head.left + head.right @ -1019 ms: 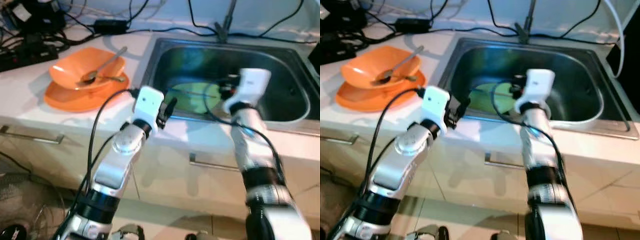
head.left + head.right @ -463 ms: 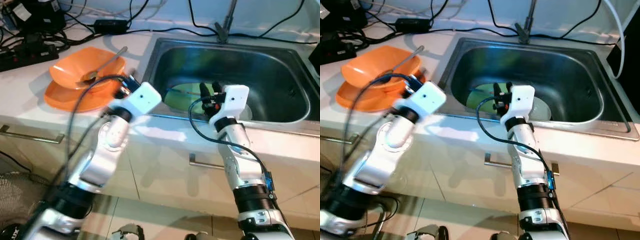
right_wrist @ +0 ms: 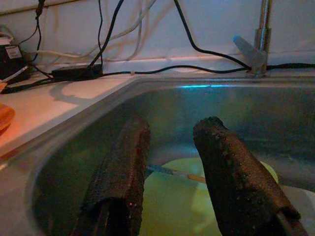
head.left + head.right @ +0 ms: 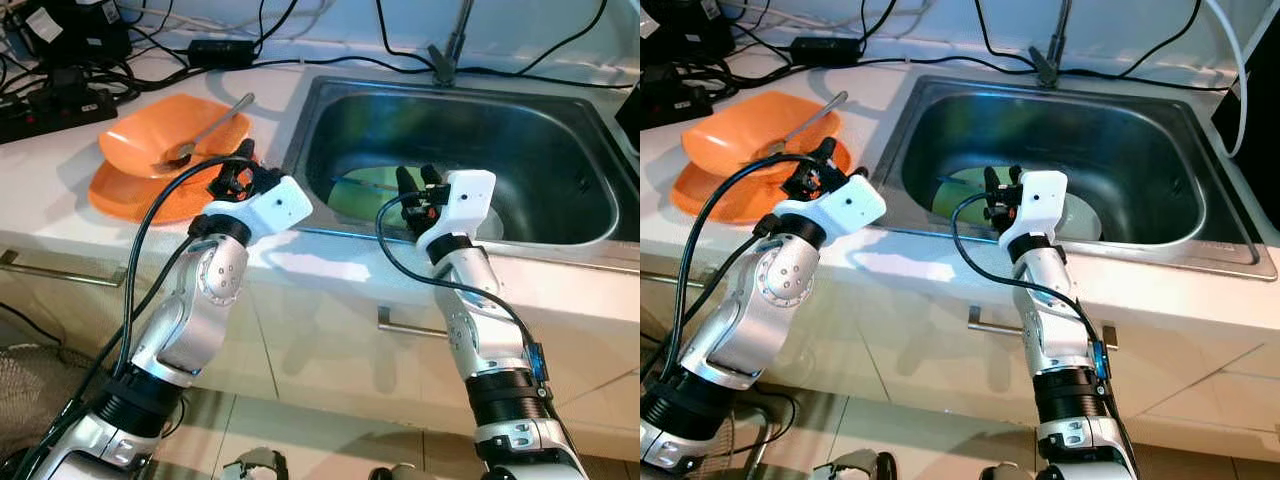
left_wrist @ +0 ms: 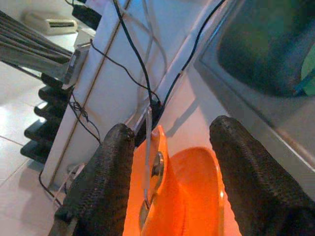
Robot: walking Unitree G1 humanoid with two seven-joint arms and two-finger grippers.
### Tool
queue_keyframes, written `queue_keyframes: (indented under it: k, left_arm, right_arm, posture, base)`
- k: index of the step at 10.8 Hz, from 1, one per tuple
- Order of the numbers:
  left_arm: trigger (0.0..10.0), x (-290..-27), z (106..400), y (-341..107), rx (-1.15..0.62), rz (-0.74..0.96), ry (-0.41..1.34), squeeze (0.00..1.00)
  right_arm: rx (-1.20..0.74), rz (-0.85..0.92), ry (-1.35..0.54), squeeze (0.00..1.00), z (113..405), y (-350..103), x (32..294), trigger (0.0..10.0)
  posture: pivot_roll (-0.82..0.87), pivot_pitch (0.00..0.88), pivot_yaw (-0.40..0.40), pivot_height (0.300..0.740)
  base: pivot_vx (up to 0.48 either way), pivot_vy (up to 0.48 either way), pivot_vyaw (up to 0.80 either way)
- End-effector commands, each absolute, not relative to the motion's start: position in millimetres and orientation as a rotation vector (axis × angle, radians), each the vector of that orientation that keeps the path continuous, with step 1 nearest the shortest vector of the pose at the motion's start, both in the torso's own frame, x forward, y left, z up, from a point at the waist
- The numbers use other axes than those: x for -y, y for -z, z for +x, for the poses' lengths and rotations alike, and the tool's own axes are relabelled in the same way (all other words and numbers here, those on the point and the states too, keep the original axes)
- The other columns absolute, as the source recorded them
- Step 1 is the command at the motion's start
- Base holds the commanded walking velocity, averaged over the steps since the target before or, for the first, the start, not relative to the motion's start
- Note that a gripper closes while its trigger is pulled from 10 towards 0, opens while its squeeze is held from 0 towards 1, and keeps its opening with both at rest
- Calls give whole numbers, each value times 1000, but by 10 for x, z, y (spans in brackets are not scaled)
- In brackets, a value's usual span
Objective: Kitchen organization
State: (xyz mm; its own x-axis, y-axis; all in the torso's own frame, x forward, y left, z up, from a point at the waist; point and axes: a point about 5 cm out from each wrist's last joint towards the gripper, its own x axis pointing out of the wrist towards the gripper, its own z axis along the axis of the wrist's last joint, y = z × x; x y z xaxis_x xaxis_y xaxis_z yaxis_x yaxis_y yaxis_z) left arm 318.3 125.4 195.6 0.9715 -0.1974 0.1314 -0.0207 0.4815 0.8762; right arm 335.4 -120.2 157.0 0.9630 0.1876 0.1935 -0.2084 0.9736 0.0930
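From my head camera, my left gripper (image 4: 243, 172) has swung from the sink edge to the orange bowl (image 4: 150, 140) on the counter, so I judge the bowl comes next. My left wrist shows my fingers (image 5: 106, 182) spread wide around its spoon (image 5: 149, 162), gripping nothing. My right wrist shows my right gripper (image 3: 170, 162) parted and empty above the green plate (image 3: 197, 196) in the sink (image 3: 69, 162).

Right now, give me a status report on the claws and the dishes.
Left claw open by orange bowl. Right claw open over sink, above green plate. Spoon in bowl.
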Motion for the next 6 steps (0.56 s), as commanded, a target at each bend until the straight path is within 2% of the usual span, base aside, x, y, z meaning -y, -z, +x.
queue_keyframes:
  k: [1,2,3,6]
  left_arm:
    - [10000,-1273,3196,-1958,226,1087,89,1000]
    - [10000,-1272,3210,-1957,222,1117,85,1000]
    - [10000,-1272,3222,-1932,207,1127,86,0]
    - [10000,-1239,3317,-1928,206,1158,67,0]
  right_arm:
    - [196,121,-196,0,3357,-1621,1213,10000]
    - [195,122,-193,0,3360,-1620,1218,10000]
    - [194,119,-193,0,3361,-1624,1215,10000]
    - [192,123,-198,0,3370,-1637,1208,10000]
  posture:
    - [80,55,-3,740]
    - [81,56,-3,740]
    - [80,56,-4,740]
    - [77,59,-9,740]
  base:
    - [0,0,0]
    - [0,0,0]
    - [0,0,0]
    - [0,0,0]
